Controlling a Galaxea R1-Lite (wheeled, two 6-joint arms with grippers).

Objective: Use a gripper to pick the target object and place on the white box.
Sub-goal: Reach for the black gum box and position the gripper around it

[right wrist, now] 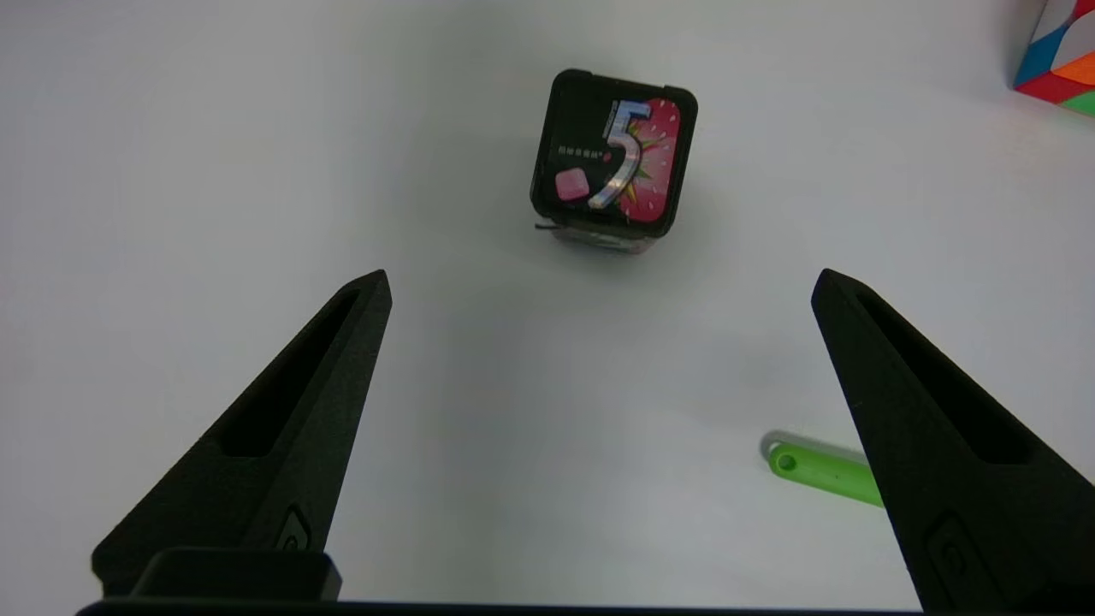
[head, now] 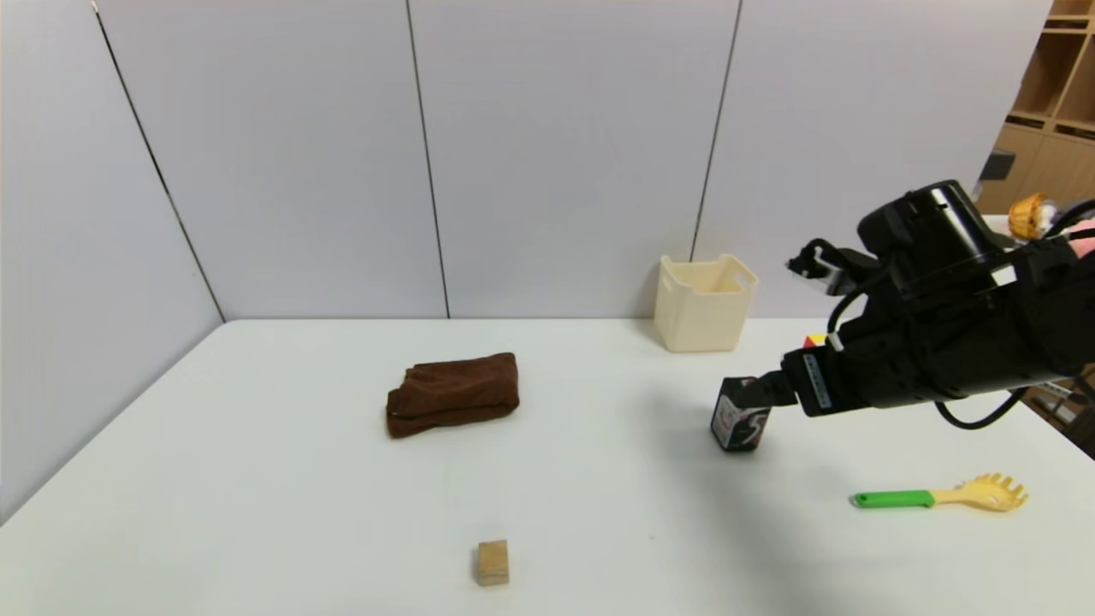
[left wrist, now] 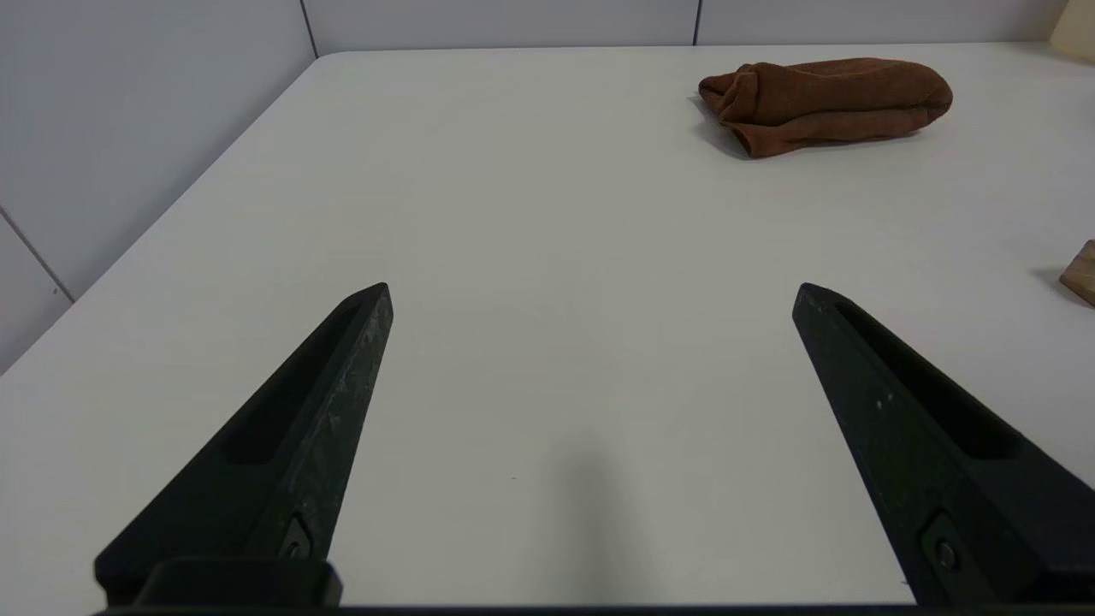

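Over counter's right side: my right claw wide open, empty, hovering just short of black tin. Tin upright, well apart from white box at back. I'd centre, descend, straddle flat sides, close gently. Left claw open, idle.

Puzzle cube cut off; spoon's handle half-hidden

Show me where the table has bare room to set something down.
Widest bare patch: between the brown cloth, the wooden block and the black box. Crowded on the right: right gripper open above that box, spoon, white bin.
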